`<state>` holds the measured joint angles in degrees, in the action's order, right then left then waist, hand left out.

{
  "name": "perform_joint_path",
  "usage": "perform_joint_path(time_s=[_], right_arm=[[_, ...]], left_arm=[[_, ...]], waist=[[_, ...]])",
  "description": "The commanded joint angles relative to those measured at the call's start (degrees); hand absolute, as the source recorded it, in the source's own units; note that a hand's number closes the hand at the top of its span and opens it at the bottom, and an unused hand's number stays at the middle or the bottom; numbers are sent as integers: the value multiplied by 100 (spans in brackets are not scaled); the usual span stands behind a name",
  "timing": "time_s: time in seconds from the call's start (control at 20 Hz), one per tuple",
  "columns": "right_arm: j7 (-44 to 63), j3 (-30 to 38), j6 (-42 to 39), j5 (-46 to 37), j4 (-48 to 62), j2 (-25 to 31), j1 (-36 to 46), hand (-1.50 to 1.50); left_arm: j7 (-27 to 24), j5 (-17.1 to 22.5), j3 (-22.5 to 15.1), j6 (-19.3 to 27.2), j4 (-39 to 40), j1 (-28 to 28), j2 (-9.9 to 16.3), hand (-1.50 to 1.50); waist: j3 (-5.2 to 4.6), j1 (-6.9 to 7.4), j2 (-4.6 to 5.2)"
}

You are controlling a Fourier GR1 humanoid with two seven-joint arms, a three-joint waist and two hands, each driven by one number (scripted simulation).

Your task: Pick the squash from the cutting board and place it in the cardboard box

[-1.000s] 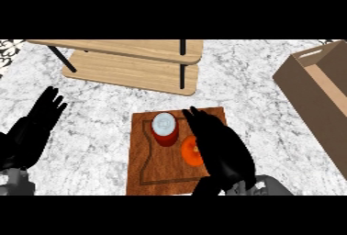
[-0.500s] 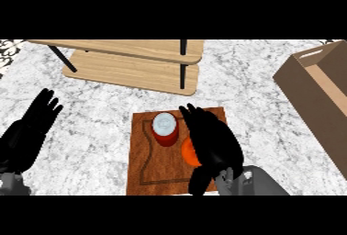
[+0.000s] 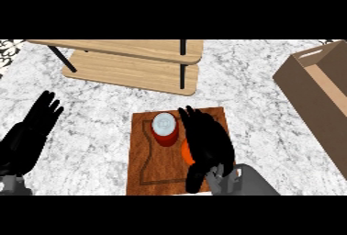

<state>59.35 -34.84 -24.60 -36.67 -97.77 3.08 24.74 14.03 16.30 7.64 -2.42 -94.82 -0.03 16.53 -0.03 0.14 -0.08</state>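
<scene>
The right hand [image 3: 207,142] is curled over the cutting board [image 3: 146,156], covering most of the orange squash [image 3: 185,151]; a red can [image 3: 165,129] stands just beside it. The left hand [image 3: 27,135] rests open at the desk's [image 3: 257,119] left edge; the cardboard box [image 3: 318,92] sits well apart at the right.

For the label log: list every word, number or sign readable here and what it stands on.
None is readable. The red can with a pale lid on the brown wooden cutting board shows no legible label. The tan cardboard box and light wooden shelf carry no print.
</scene>
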Motion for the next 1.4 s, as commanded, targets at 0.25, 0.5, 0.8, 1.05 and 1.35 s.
perform_joint_path(time_s=[0.25,0.5,0.8,1.05,1.35], right_arm=[[559,-88,-352,-415,293,-295,-247,-150],[45,113,-419,-526,437,-159,-479,-150],[202,27,-248,-470,848,-303,-261,-150],[-435,251,-130,-939,1100,-305,-522,-150],[-653,317,15,-1062,1244,-305,-343,150]], left_arm=[[-238,-222,-15,6,264,-106,-191,0],[-218,-266,76,-62,299,-139,-170,0],[-195,-127,271,-307,281,-98,-89,0],[267,-365,56,4,-173,-184,-288,0],[158,-192,399,-293,194,-276,-170,0]], waist=[[0,-8,2],[1,-21,5],[1,5,6],[3,0,4],[3,7,7]])
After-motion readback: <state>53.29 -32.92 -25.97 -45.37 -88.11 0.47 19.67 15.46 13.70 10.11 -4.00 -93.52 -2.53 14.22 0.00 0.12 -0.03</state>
